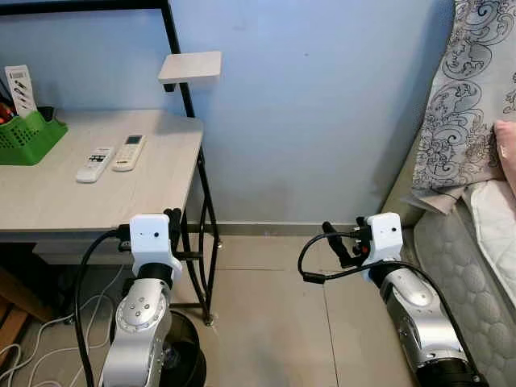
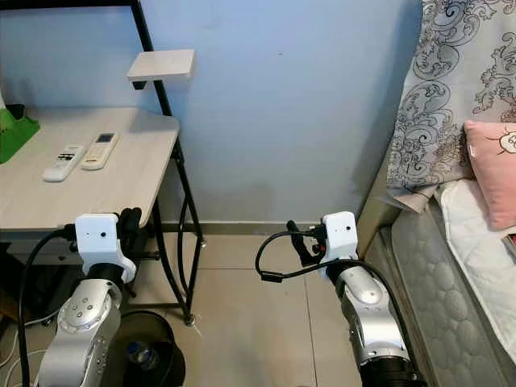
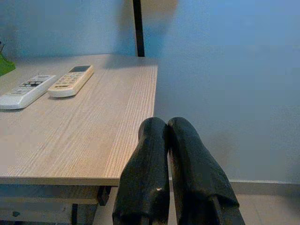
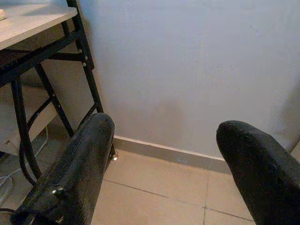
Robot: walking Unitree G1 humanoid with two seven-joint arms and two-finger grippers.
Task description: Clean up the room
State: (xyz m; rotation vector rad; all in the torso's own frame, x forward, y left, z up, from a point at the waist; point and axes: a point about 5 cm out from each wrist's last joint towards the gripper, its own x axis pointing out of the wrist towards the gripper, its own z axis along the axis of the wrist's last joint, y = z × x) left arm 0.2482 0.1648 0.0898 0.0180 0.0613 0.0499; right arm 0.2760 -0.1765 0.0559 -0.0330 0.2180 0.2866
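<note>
Two remote controls lie side by side on the wooden desk (image 1: pixel 153 189): a white one (image 1: pixel 94 164) and a cream one (image 1: pixel 129 151). A green basket (image 1: pixel 28 137) holding a few items stands at the desk's far left. My left gripper (image 3: pixel 168 125) is shut with nothing in it, held at the desk's front right corner (image 1: pixel 172 216), short of the remotes. My right gripper (image 4: pixel 164 126) is open and empty, raised over the tiled floor between the desk and the bed, pointing toward the blue wall.
A small shelf (image 1: pixel 190 66) juts from the desk's black frame. Below the desk stand a dark round bin (image 2: pixel 149 351) and cables (image 1: pixel 32 347). A bed (image 2: pixel 451 282) with a patterned cover and a pink pillow (image 2: pixel 492 165) is on the right.
</note>
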